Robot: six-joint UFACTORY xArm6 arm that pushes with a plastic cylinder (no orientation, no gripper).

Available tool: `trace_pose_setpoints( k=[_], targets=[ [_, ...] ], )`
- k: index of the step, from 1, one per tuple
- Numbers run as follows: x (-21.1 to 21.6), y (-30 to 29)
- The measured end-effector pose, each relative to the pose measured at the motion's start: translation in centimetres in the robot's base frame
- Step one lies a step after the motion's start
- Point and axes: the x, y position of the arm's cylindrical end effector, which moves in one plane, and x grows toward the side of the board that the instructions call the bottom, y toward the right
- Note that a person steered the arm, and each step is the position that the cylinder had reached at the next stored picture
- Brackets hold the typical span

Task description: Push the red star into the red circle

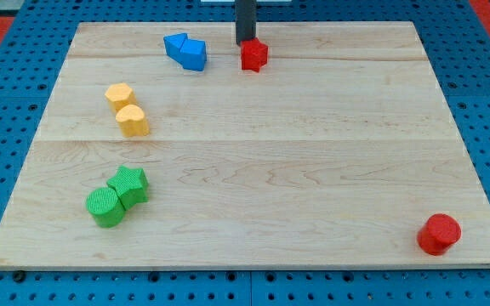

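Note:
The red star (pixel 253 55) lies near the view's top, just right of centre. My tip (pixel 245 43) is the lower end of the dark rod that comes down from the top edge. It stands at the star's upper left, touching or almost touching it. The red circle (pixel 439 234) is a red cylinder at the view's bottom right corner of the wooden board (pixel 270 170), far from the star.
Two blue blocks (pixel 185 50) sit together left of the star. A yellow hexagon (pixel 119 94) and a yellow heart-like block (pixel 132 120) sit at the left. A green star (pixel 130 184) and a green circle (pixel 105 206) touch at the bottom left.

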Motion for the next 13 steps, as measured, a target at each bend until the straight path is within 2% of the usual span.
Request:
trace_pose_setpoints(
  k=[1,3,4,5,8,10,11,12,13],
  targets=[
    [0.6,0.3],
    [4.0,5.6],
    [6.6,0.7],
    [8.1,-1.6],
    [19.4,-4.9],
    [20.0,2.9],
    [19.0,8.9],
    [17.0,11.4],
    [18.2,14.9]
  ],
)
